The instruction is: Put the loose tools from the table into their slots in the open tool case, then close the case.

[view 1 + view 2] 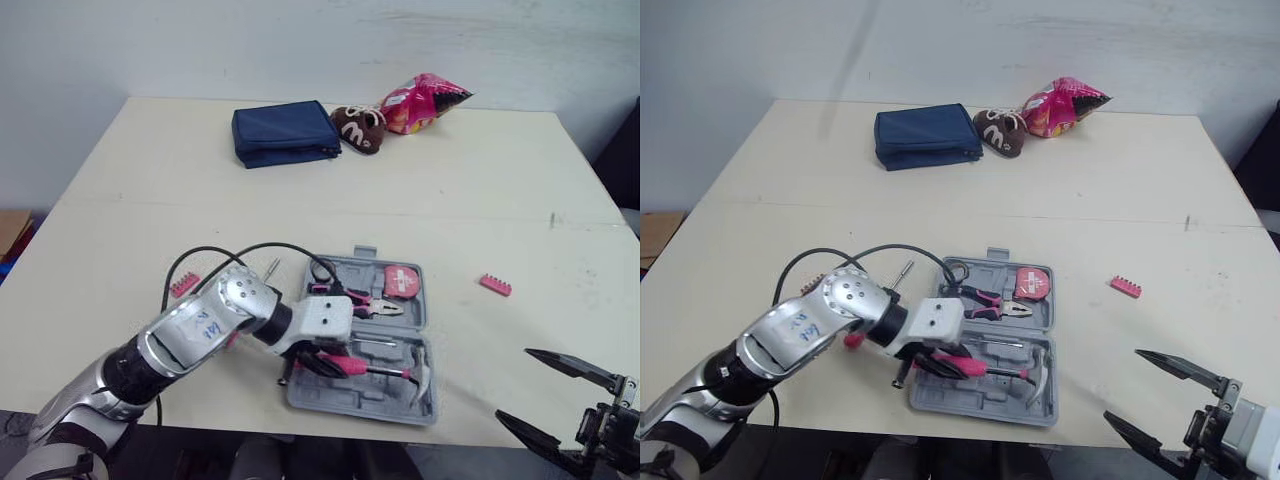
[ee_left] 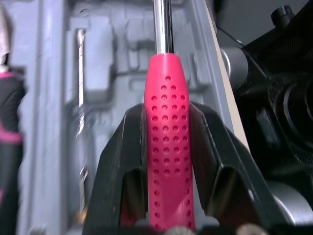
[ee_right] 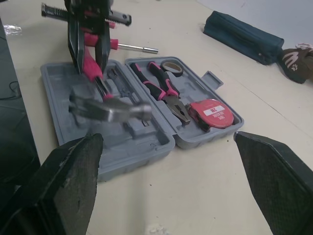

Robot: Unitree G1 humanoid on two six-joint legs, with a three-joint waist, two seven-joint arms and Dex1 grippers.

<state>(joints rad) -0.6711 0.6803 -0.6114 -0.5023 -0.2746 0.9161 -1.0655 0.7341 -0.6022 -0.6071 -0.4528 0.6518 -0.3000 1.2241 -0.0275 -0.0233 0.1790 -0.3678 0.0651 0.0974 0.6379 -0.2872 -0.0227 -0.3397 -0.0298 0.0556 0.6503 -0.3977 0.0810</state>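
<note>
Looking from the head, you find the left gripper (image 1: 330, 362) clamped on the hammer (image 1: 420, 375) over the tool case (image 1: 350, 405), and the right gripper (image 1: 515, 385) wide open and empty; the left wrist shows a dimpled handle (image 2: 166, 147) that looks grippy, the right wrist a steel head (image 3: 110, 110) that is probably heavy, so hold firmly.

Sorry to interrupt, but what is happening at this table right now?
The left gripper is shut on the pink-handled steel hammer, holding it over the near half of the open grey plastic tool case. The right gripper hangs open by the table's near edge. A pink bit strip lies loose right of the case.
</note>
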